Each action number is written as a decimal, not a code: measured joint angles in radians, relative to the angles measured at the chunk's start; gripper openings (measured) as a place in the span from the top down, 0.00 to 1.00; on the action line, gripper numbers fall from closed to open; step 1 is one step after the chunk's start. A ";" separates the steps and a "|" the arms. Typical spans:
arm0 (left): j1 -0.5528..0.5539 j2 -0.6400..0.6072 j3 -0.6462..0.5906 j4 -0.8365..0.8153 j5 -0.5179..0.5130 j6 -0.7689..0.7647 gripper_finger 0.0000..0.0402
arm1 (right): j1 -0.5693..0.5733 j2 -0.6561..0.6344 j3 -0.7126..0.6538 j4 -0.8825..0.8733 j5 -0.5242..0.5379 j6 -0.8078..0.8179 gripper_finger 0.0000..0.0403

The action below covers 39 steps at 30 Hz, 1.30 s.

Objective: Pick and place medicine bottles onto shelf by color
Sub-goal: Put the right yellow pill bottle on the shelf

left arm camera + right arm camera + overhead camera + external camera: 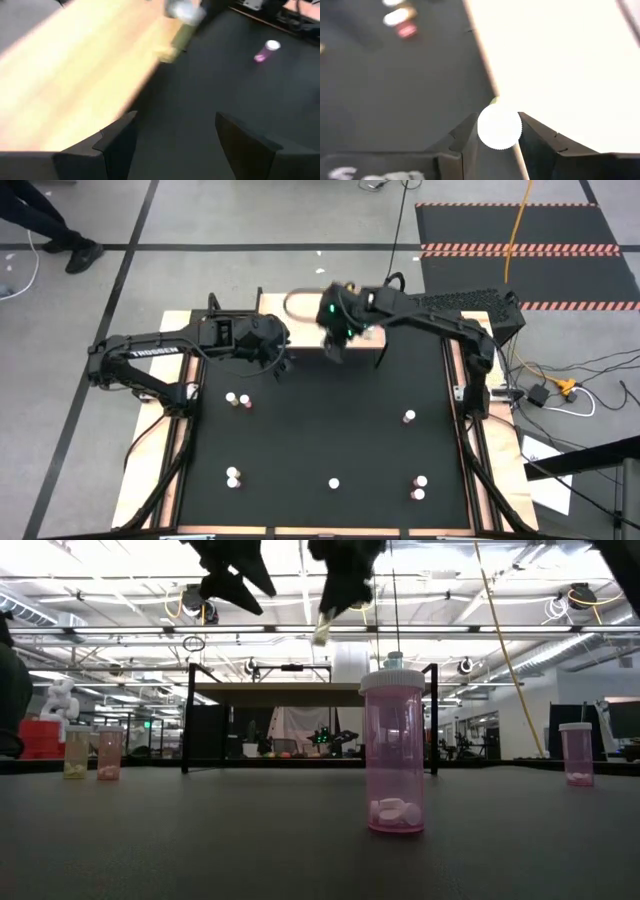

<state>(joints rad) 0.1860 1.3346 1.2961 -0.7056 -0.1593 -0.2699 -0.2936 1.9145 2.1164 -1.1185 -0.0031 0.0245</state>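
A pink bottle [393, 752] stands upright nearest the low camera, label-free, white pills at its bottom. "TROSSEN" is printed on the left arm. The right gripper [498, 131] is clamped on a yellow bottle [322, 627], its white cap facing the wrist, hanging tilted above the shelf [300, 330] edge. The left gripper [172, 137] hovers beside the shelf, fingers apart.

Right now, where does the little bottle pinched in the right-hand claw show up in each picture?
High view: not visible, hidden under the right gripper at the shelf edge.
Low view: yellow bottle hanging at top centre, above the shelf.
Left wrist view: near the top, beside the shelf edge.
Right wrist view: its white cap between the fingers.
Shared landmark: the tan shelf.
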 joint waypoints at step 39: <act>0.226 0.000 0.000 0.053 0.133 0.156 0.34 | -0.353 0.060 -0.060 -0.029 0.002 -0.074 0.71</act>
<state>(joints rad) 0.4122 1.3342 1.2961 -0.6526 -0.0265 -0.1143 -0.6468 1.9742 2.0567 -1.1472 -0.0006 -0.0493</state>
